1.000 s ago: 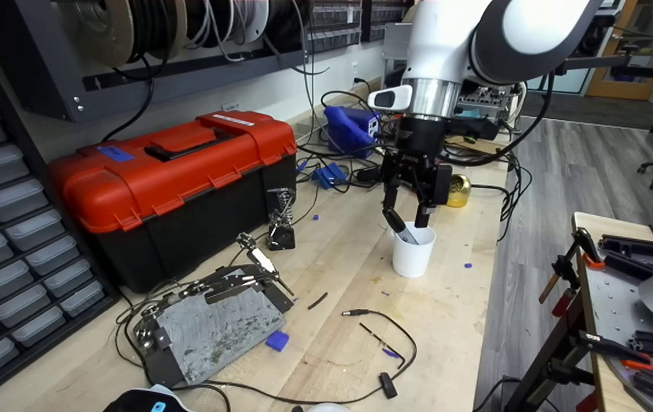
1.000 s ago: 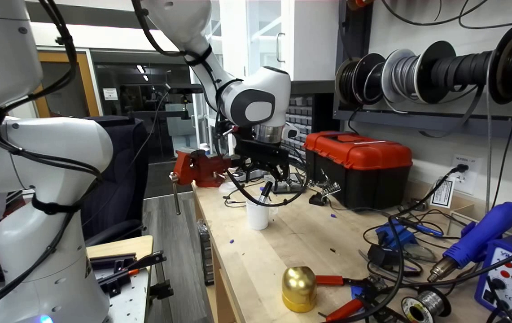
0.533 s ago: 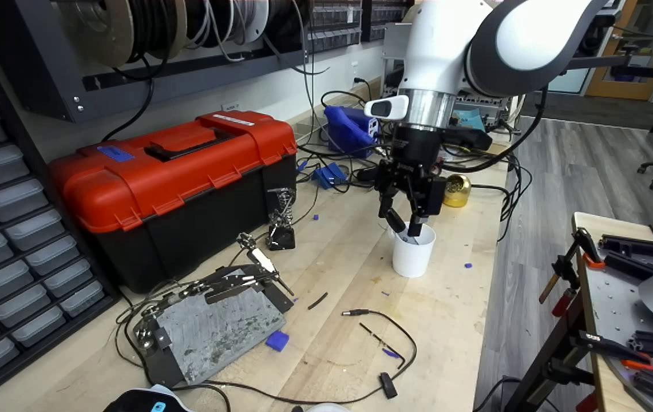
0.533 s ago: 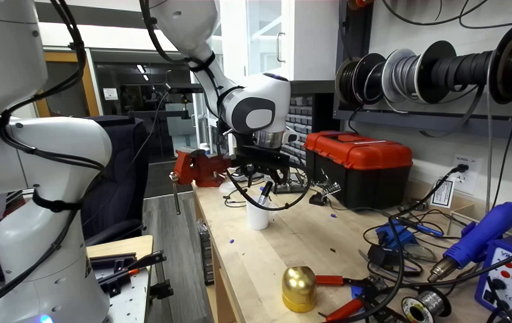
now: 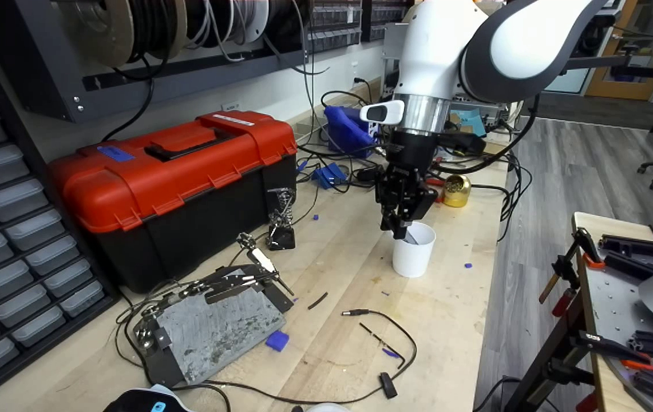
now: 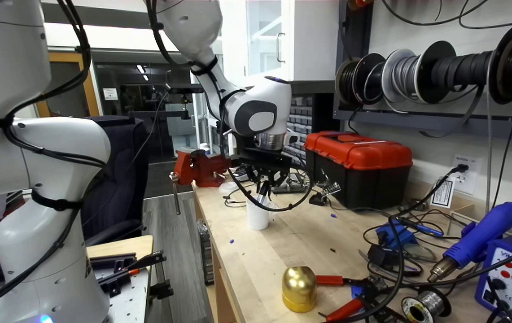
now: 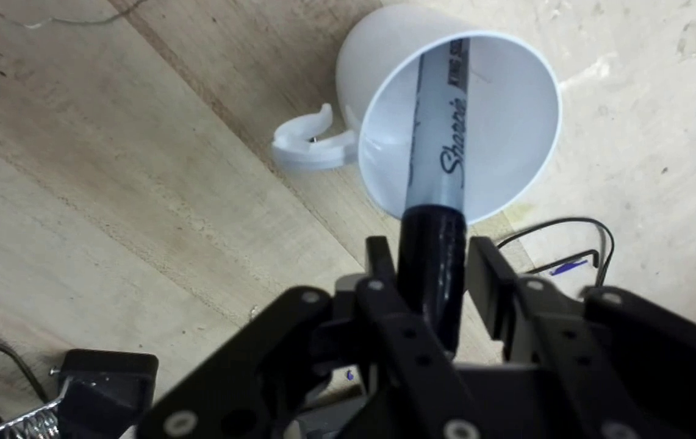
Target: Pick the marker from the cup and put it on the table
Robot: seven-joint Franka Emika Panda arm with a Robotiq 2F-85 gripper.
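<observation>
Marker point(image 7: 439, 140) tilted in the white cup point(image 5: 414, 258), grey barrel down inside, black cap point(image 7: 432, 262) out past the rim, and the gripper point(image 7: 432, 251) is right there at it! Narrow stance, little more than a cap's breadth between the pads point(image 7: 380, 259), one on each side of the black; whether they actually press on it, I can't tell from here. Now, how will it handle? Light, I'd say, stiff hard plastic, not fragile, nothing a firm squeeze should hurt. But look at the shine on that cap, smooth and round, so it may well slip or twist if the pads meet it off centre! Cap's the place to grab, nearly the only part clear of the cup, and low down by the barrel would be my pick, since the cap alone might pull off. Cup's probably light too, upright on the pale table point(image 5: 446, 332), and it could tip if the marker drags on the rim: best guess, draw it along its lean, up and out, before any swing down to the wood
</observation>
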